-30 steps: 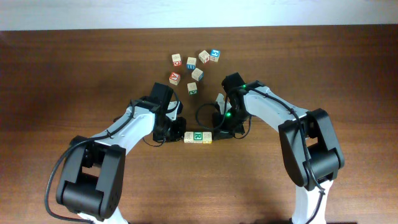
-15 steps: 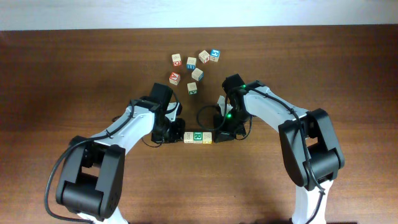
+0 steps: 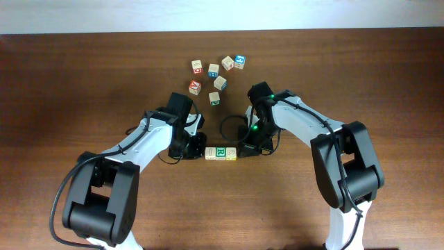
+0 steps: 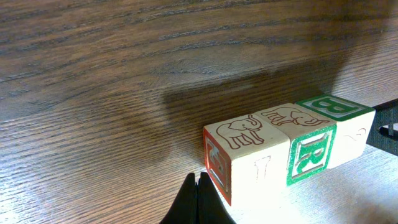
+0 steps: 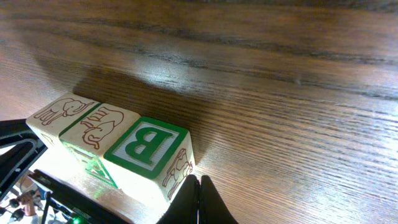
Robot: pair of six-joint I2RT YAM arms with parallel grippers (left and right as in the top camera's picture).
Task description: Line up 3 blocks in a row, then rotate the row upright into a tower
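Three pale wooden blocks (image 3: 220, 153) lie pressed together in a row at the table's centre. The left wrist view shows an elephant-topped block (image 4: 249, 155) nearest, then one with a green R face (image 4: 309, 149), then one with a green B on top (image 4: 336, 109). My left gripper (image 4: 199, 186) is shut, its tips at the red-edged end face of the nearest block. In the right wrist view the green-bordered B block (image 5: 149, 149) is nearest. My right gripper (image 5: 198, 186) is shut, its tips touching that block's lower corner. From overhead the left gripper (image 3: 202, 151) and right gripper (image 3: 243, 150) flank the row.
Several other alphabet cubes lie scattered at the back of the wooden table (image 3: 83, 83), among them red-marked ones (image 3: 198, 67) (image 3: 195, 87), a blue-marked one (image 3: 240, 61) and a pale one (image 3: 215, 98) closest to the arms. A cable loop (image 3: 232, 125) hangs by the right arm.
The right arm has shifted very slightly near the row's right end. The row of blocks and the left gripper look unmoved.
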